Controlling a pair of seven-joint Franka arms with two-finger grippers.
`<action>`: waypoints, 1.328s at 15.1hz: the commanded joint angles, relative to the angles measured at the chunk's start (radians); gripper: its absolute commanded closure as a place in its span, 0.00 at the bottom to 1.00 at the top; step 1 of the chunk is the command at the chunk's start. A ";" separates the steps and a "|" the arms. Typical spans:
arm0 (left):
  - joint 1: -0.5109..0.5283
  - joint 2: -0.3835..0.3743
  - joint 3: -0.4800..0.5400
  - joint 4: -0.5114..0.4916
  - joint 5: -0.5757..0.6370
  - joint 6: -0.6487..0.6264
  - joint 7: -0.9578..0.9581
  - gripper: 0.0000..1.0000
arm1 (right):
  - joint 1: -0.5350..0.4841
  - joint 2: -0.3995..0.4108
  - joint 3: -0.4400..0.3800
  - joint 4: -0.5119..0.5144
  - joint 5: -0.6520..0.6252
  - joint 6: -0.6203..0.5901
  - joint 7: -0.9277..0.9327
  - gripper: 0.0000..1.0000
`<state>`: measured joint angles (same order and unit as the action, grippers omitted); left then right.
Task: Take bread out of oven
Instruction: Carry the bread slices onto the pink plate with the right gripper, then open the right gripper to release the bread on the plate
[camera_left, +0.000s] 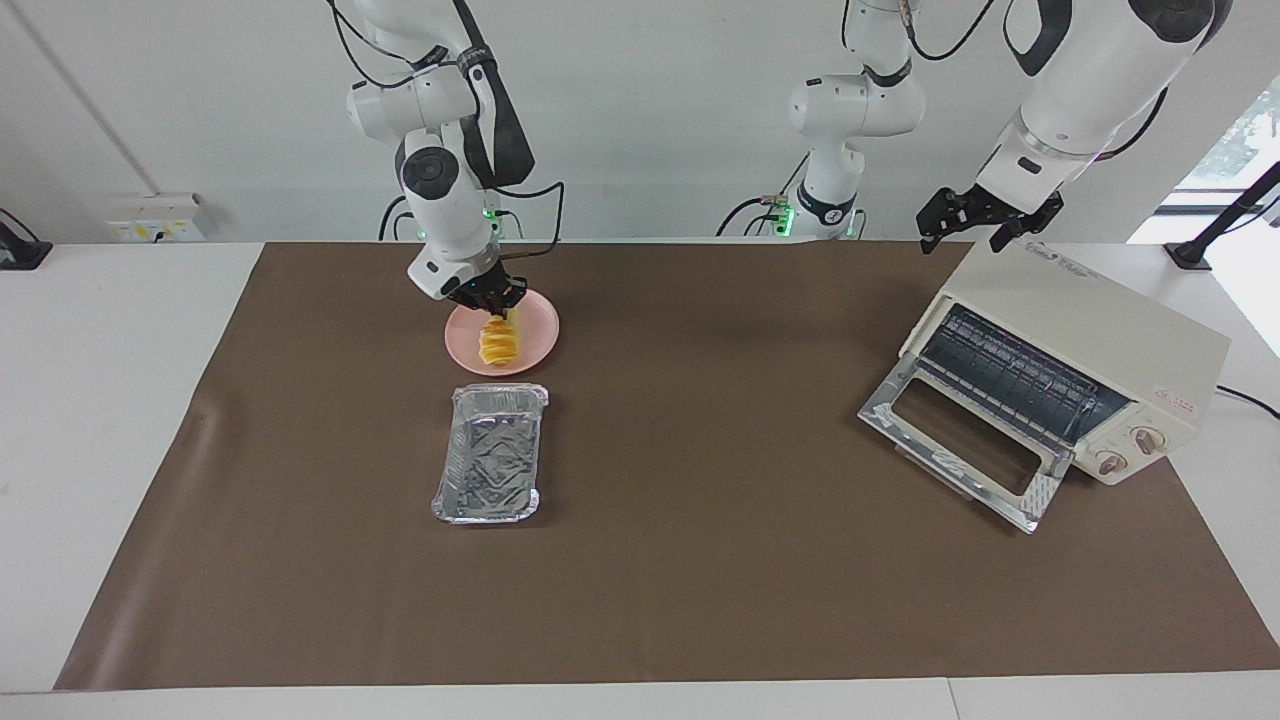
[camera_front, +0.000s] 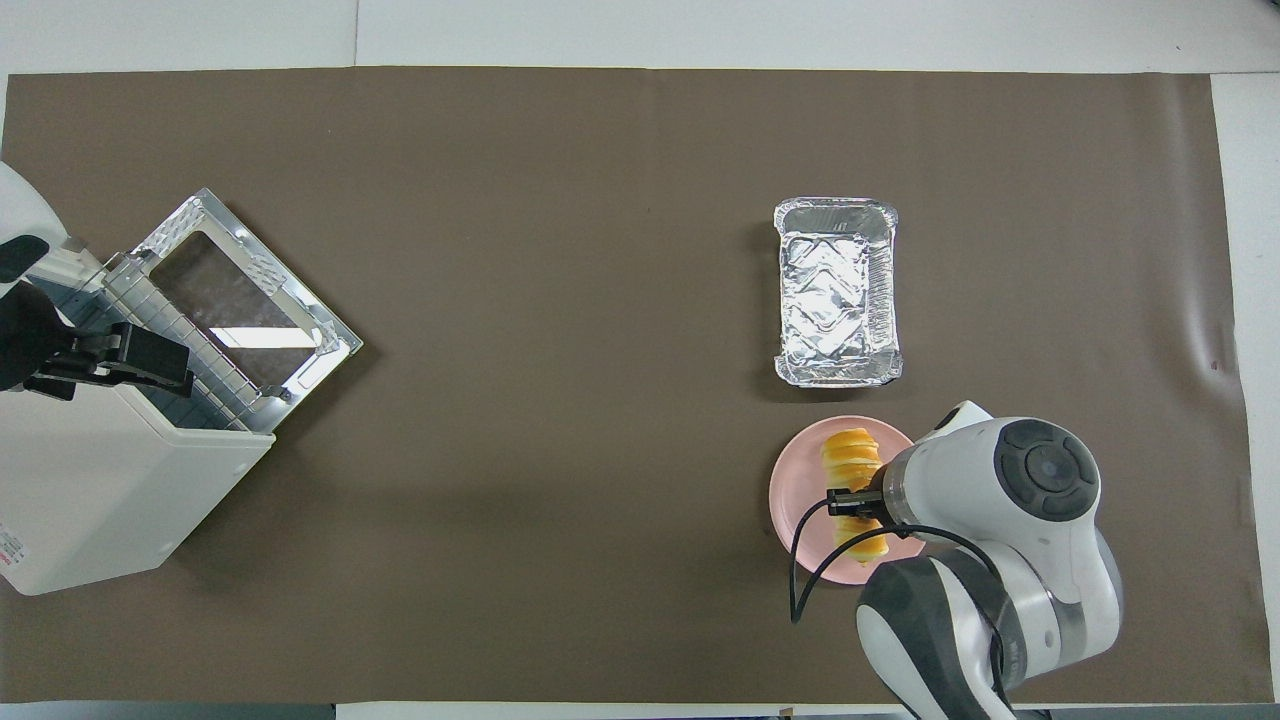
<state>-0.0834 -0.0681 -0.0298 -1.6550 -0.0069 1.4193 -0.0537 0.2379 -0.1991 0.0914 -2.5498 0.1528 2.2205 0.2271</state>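
The bread (camera_left: 498, 343) is a golden ridged loaf that lies level in my right gripper (camera_left: 493, 300), which is shut on its middle. Its underside is at the round pink plate (camera_left: 538, 322); I cannot tell if it touches. In the overhead view the bread (camera_front: 850, 458) lies over the plate (camera_front: 800, 500) under the right gripper (camera_front: 858, 508). The cream-white oven (camera_left: 1085, 330) stands at the left arm's end with its glass door (camera_left: 960, 450) folded down and its wire rack bare. My left gripper (camera_left: 985, 228) waits open over the oven's top edge nearest the robots.
An empty silver foil tray (camera_left: 490, 468) lies just farther from the robots than the plate; it also shows in the overhead view (camera_front: 836, 290). A brown mat (camera_left: 700, 560) covers the table. The oven (camera_front: 110, 480) and its open door (camera_front: 240, 300) sit at an angle.
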 joint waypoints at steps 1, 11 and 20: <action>0.011 -0.030 -0.001 -0.035 -0.016 0.023 0.008 0.00 | 0.001 0.001 -0.001 -0.013 -0.004 0.022 -0.002 0.72; 0.011 -0.030 -0.001 -0.035 -0.016 0.023 0.008 0.00 | -0.087 0.039 -0.005 0.311 -0.013 -0.243 -0.012 0.00; 0.011 -0.030 -0.001 -0.035 -0.016 0.023 0.008 0.00 | -0.186 0.055 -0.010 0.641 -0.133 -0.499 -0.109 0.00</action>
<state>-0.0834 -0.0681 -0.0298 -1.6550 -0.0069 1.4193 -0.0537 0.0612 -0.1541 0.0744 -2.0144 0.0628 1.8201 0.1357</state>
